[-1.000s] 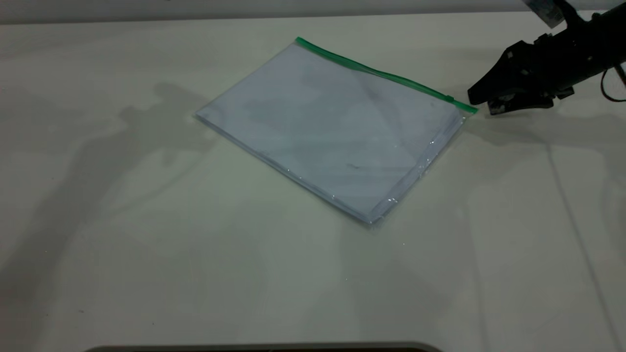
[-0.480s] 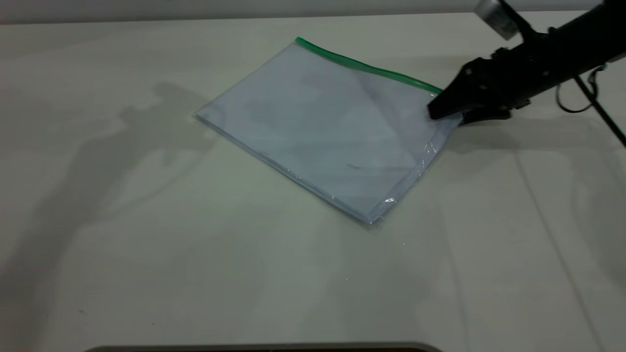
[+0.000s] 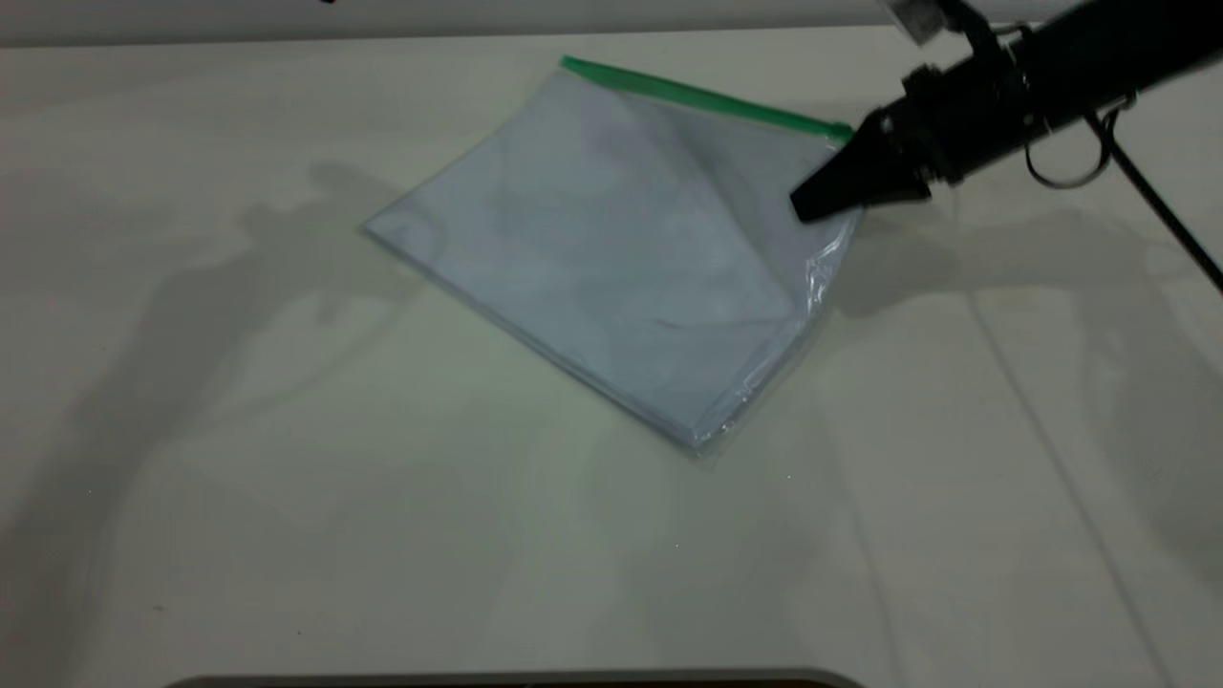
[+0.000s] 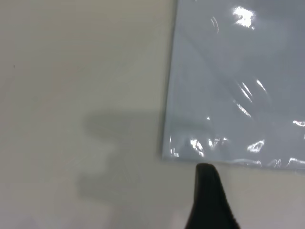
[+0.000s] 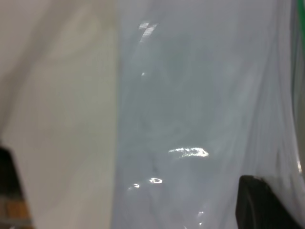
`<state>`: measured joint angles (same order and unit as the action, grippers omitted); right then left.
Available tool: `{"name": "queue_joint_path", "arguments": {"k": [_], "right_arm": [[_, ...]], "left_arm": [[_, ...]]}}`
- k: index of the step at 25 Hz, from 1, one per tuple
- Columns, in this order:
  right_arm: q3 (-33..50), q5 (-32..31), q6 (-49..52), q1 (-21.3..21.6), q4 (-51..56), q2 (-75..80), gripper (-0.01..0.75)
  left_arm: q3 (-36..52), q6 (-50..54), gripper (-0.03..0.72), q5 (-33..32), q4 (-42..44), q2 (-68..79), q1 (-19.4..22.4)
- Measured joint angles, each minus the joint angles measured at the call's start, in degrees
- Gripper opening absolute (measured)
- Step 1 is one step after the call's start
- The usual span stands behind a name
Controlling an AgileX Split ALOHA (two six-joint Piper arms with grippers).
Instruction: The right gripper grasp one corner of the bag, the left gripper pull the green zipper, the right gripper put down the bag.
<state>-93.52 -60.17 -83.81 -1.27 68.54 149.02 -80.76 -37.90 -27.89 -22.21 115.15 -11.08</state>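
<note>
At the far right of the table (image 3: 239,535), the right arm reaches in low from the right edge, its black cable looping beneath. The right gripper (image 3: 820,198) is clamped on the far right corner of the bag (image 3: 611,248), just below the end of the green zipper (image 3: 702,96); that corner is lifted and the plastic creases toward it. The bag lies centre-far, angled, zipper along its far edge. The left gripper (image 4: 209,200) shows one blunt jaw just beside a bag corner, not touching; its opening cannot be judged. No legible writing.
</note>
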Motion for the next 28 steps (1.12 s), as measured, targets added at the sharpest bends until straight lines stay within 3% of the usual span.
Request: {"name": "queue_joint_path", "arguments": {"k": [4,10,13,17,24,28], "right_arm": [[-6.16,-4.21,0.66,-2.59,-5.23,0.0,0.036],[-14.71,-5.35,7.75,-11.2,-20.04,0.0,0.036],[-17.08,-6.17,9.31,-14.95,-22.44,0.0,0.036],[-18.08,-7.05,9.23,-17.53,-15.49,0.0,0.036],[-18.08,-6.49,5.11,-17.77,-1.21,0.0,0.037],[-18.08,-6.49,0.89,-18.33,2.29,0.0,0.037]], "left_arm": [[0.0,-1.33,0.552,0.0,0.0,0.0,-1.19],[0.0,-5.9,0.552,-0.05,0.0,0.0,-3.52],[0.0,-7.62,0.552,-0.99,0.0,0.07,-4.04],[-0.04,-10.07,0.552,-4.64,0.0,0.47,-4.19],[-0.04,-14.91,0.552,-7.28,-0.41,0.47,-4.76],[-0.04,-19.86,0.552,-7.6,-5.37,0.47,-5.14]]}}
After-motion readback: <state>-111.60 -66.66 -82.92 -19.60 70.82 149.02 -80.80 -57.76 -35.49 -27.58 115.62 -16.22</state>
